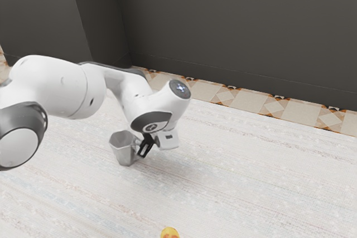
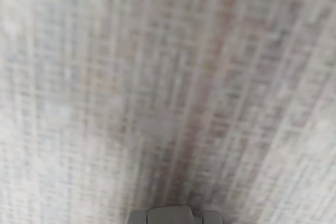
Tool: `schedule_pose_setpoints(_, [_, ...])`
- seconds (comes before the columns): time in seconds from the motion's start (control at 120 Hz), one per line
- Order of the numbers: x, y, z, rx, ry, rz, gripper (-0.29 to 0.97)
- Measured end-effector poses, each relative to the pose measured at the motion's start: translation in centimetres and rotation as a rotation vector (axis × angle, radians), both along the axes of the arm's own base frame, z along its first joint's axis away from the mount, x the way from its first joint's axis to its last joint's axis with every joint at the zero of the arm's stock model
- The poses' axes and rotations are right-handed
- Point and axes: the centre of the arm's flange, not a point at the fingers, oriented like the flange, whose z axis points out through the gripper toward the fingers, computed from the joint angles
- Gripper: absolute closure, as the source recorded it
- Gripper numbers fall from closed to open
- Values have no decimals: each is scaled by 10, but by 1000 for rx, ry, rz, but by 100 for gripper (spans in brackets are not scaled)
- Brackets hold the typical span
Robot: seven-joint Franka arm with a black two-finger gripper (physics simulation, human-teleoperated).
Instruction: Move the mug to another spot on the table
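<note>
A grey metal mug (image 1: 122, 147) stands on the pale wood-grain table (image 1: 240, 182), a little left of centre in the exterior view. My black gripper (image 1: 144, 148) is low at the mug's right side, fingers pinched on its edge there. The white hand (image 1: 167, 139) sits just behind the fingers. In the wrist view a grey piece of my own gripper shows at the bottom edge, with blurred table surface (image 2: 168, 87) beyond it.
A small orange and yellow object (image 1: 169, 232) pokes up at the table's near edge. A tiled floor strip (image 1: 268, 104) and dark walls lie beyond the far edge. Open table stretches toward the exterior view's right.
</note>
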Motion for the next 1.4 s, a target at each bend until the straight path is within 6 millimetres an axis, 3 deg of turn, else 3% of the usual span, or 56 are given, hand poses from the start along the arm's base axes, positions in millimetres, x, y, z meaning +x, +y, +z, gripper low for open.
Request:
schedule_pose_setpoints(0.458, [1,-22,1,11,-76,75,74])
schedule_pose_setpoints(0.683, [3,-19,3,3,-86,117,29])
schedule_pose_setpoints(0.933, [12,-31,23,-46,-129,123,10])
schedule_pose_setpoints(1.0, [18,-43,51,-112,-174,143,8])
schedule_pose_setpoints(1.05, [21,-46,91,-186,-228,174,7])
schedule_pose_setpoints(1.083, [25,-38,123,-238,-271,211,6])
schedule_pose_setpoints(1.133, [35,0,183,-311,-351,304,5])
schedule_pose_setpoints(1.192, [39,67,253,-379,-449,453,4])
schedule_pose_setpoints(1.242, [35,121,294,-431,-503,598,4])
schedule_pose_setpoints(1.317, [29,175,314,-489,-503,802,3])
schedule_pose_setpoints(1.4, [25,186,321,-521,-469,919,2])
